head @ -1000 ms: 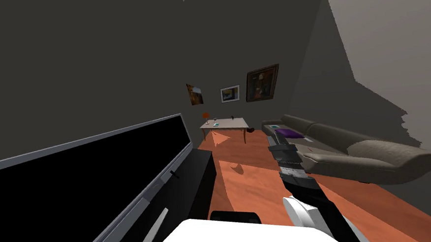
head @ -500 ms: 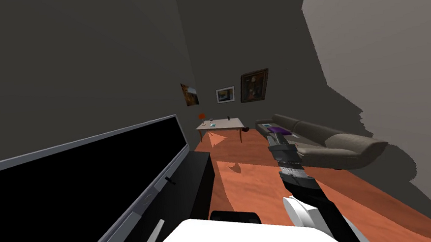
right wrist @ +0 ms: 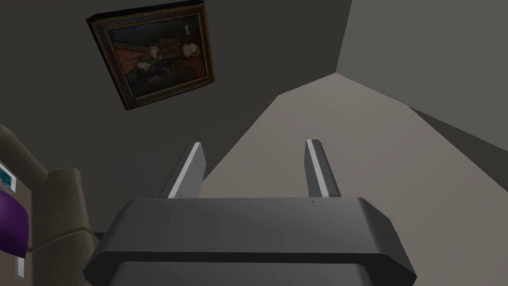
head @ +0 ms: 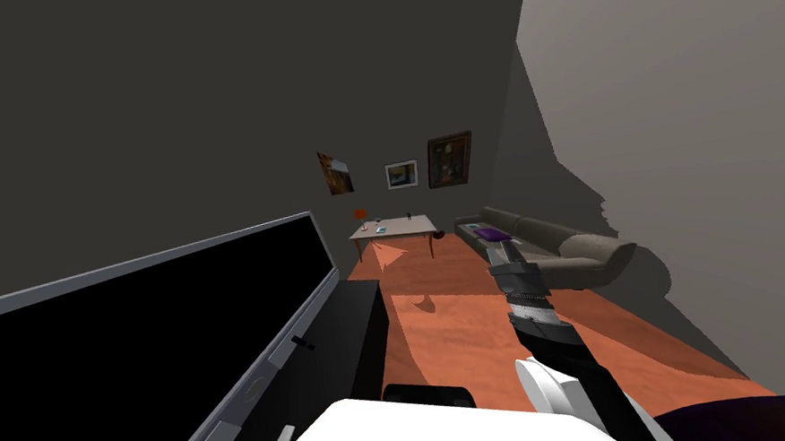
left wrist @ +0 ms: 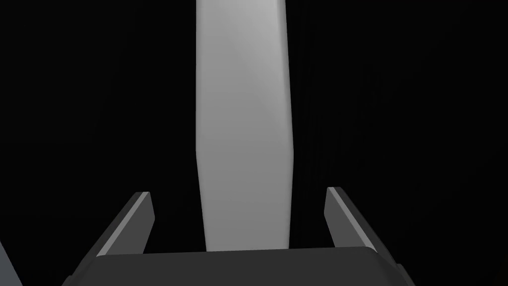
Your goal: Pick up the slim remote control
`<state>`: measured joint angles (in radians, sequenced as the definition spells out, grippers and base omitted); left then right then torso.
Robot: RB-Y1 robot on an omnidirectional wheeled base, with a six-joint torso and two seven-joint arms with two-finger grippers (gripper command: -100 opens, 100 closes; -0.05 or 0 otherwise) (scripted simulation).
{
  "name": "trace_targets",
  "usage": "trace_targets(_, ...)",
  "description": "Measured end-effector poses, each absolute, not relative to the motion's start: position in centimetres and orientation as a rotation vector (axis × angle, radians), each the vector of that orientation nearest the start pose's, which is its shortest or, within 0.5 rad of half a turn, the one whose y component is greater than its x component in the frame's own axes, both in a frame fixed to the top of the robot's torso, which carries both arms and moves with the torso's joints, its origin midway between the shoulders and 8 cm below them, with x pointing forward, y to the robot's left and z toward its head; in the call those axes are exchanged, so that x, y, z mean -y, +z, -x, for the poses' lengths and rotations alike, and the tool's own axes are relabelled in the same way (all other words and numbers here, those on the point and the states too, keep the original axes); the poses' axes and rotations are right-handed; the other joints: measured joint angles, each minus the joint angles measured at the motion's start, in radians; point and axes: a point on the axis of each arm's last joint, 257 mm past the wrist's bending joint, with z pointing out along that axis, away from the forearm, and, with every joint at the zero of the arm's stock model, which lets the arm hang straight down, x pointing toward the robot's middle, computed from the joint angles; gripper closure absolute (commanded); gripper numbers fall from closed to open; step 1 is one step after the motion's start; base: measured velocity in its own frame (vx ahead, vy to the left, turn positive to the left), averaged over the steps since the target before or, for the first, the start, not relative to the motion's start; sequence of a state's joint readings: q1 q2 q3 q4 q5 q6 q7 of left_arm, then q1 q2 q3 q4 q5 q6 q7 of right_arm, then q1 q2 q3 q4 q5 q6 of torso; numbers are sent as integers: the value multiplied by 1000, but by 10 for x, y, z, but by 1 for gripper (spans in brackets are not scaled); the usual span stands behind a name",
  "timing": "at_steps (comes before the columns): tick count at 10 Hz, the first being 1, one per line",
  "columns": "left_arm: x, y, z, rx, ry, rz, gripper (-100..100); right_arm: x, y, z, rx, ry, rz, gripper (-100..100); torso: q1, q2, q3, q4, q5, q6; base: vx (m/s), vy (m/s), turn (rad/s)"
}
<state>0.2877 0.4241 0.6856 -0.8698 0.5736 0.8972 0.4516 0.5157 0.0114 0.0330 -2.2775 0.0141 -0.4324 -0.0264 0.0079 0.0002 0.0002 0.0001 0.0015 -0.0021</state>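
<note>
Slim black remote control, eleven o'clock: probably light and stiff, so I'd pinch its long sides. My left gripper and right gripper stand spread.

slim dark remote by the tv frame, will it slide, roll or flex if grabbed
The remote looks thin, flat and short, so it is probably stiff and light. Lying flat beside the TV's grey frame, it should slide rather than roll. Its low profile may make it hard to pinch.

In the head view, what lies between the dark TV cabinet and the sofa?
Only bare orange-brown floor lies between the dark TV cabinet and the sofa. The head view shows it, with the right gripper hanging above that stretch.
</note>
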Motion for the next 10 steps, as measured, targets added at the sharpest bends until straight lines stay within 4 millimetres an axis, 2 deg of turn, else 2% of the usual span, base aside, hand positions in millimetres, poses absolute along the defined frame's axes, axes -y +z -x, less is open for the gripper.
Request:
trace_targets(2, -553, -575, -25, -32, -21, 3084, -100, 272, 5, -356, -661, 1325, -741, 0, -1, 0, 0, 0, 0, -1, -9, 66, -58)
trace_targets(4, -544, -580, -23, -10, -5, 3117, -100, 272, 5, -356, -661, 1325, -741, 0, -3, 0, 0, 0, -1, -1, -5, 42, -35)
trace_targets(5, -544, -581, -22, -10, -4, 3120, 0, 272, 5, -356, -661, 1325, -741, 0, -5, -1, 0, 0, -1, -1, 0, 6, 2)
trace_targets(6, -544, -581, -22, -10, -4, 3120, -100, 272, 5, -356, -661, 1325, -741, 0, -6, -1, 0, 0, -1, -1, 7, 43, 55)
trace_targets(10, -523, -600, -24, -33, -4, 3120, -100, 272, 5, -356, -661, 1325, -741, 0, -7, -1, 0, 0, -1, -1, 4, 19, 4)
